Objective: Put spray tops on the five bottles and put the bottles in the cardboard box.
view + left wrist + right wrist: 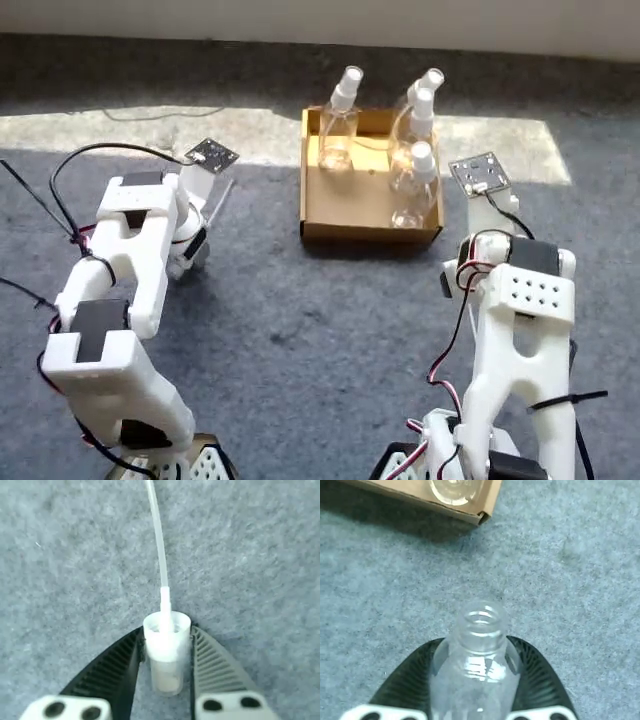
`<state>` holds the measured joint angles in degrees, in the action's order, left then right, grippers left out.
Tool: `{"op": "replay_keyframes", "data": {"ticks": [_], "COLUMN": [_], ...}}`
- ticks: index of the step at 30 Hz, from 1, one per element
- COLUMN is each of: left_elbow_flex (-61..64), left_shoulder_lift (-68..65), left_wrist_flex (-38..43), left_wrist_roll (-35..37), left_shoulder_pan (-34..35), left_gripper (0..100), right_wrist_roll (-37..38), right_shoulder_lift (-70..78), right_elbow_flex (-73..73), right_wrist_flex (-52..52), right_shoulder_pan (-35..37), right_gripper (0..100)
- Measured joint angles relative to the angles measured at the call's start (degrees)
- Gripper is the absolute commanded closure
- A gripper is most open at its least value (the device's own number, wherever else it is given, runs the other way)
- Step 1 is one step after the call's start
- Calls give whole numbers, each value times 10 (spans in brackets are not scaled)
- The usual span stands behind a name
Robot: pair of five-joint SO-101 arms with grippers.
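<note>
My left gripper [166, 647] is shut on a white spray top [166, 652], its thin dip tube [157, 540] sticking out past the fingertips over the grey carpet. In the high view that tube [222, 198] shows beside the left arm [140, 230], left of the cardboard box [320, 215]. A clear bottle [477, 655] with an open, topless neck is held by my right gripper [480, 645], which is shut on it. It is a short way from the box corner [482, 512]. Several bottles with spray tops [350, 85] stand in the box.
Grey carpet [320, 330] lies between the two arms and in front of the box. The right arm [525, 290] stands just right of the box's near corner. Cables [60, 170] trail at the far left. A sunlit strip [100, 130] crosses behind the box.
</note>
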<state>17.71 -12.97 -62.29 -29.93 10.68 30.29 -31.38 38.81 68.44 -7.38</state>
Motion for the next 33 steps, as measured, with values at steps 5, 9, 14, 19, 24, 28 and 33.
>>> {"op": "replay_keyframes", "data": {"ticks": [5, 9, 14, 19, 24, 28, 33], "left_elbow_flex": [-3, -3, -3, -3, -3, -3, -3], "left_shoulder_lift": [0, 7, 61, 91, 87, 79, 80], "left_wrist_flex": [-25, -108, -221, -241, -179, -140, -132], "left_wrist_roll": [-196, -397, -491, -491, -488, -483, -467], "left_shoulder_pan": [-11, -23, -23, -23, -11, 11, 14], "left_gripper": [997, 997, 985, 809, 803, 804, 805], "right_wrist_roll": [0, 0, 0, -11, -18, -18, -18], "right_shoulder_lift": [-26, -37, -38, -38, -38, -38, -38], "right_elbow_flex": [12, 12, 12, 12, 12, 12, 12], "right_wrist_flex": [0, 0, 0, 0, 0, 0, 4], "right_shoulder_pan": [0, -1, -1, 0, 0, 0, 0], "right_gripper": [995, 995, 995, 995, 995, 995, 995]}}
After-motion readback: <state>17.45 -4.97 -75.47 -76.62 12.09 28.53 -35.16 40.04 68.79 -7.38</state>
